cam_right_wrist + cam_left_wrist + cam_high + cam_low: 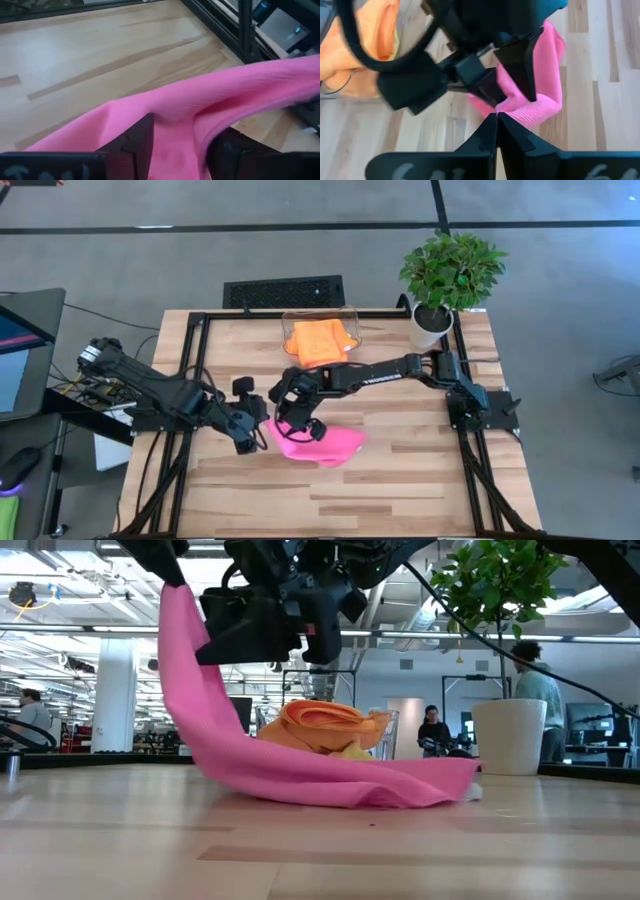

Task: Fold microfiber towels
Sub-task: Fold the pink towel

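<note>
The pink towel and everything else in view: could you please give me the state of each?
Pink towel: one end lifted off the table, the rest trailing on the wood.
Left gripper: shut on the pink towel's edge.
Right gripper: open, towel draped between its fingers.
Orange towels: bunched in the clear bin.
Potted plant: upright at the table's corner.

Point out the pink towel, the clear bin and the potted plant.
pink towel (335, 445), high view, flat part lying on the table
clear bin (352, 315), high view, rim at its right corner
potted plant (431, 325), high view, white pot
</note>
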Controlling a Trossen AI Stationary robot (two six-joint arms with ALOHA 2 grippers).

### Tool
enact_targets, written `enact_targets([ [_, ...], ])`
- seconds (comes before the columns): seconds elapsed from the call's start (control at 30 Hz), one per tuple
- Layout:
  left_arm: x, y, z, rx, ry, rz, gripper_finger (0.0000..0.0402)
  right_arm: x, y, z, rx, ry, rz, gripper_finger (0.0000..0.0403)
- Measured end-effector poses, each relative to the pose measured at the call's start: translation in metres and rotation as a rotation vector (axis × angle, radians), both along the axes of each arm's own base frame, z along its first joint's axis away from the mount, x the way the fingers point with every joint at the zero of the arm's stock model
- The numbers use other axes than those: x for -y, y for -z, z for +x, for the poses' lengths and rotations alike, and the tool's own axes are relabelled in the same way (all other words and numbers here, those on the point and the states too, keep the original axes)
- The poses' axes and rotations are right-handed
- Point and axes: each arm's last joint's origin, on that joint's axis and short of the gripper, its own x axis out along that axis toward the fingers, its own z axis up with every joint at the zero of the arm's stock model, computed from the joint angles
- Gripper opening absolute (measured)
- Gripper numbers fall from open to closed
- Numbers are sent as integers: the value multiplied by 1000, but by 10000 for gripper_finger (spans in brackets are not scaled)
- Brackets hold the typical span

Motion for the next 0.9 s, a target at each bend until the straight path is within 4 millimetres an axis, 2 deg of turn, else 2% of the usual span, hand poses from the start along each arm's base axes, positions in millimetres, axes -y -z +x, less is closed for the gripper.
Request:
enact_targets([
  [0.6,-5,-24,-9,-55,-23,60,0,0,12,-13,-177,-12,-21,175],
  [0.9,-6,-24,-12,-80,-30,69,0,7,19,-21,-291,63,-105,175],
])
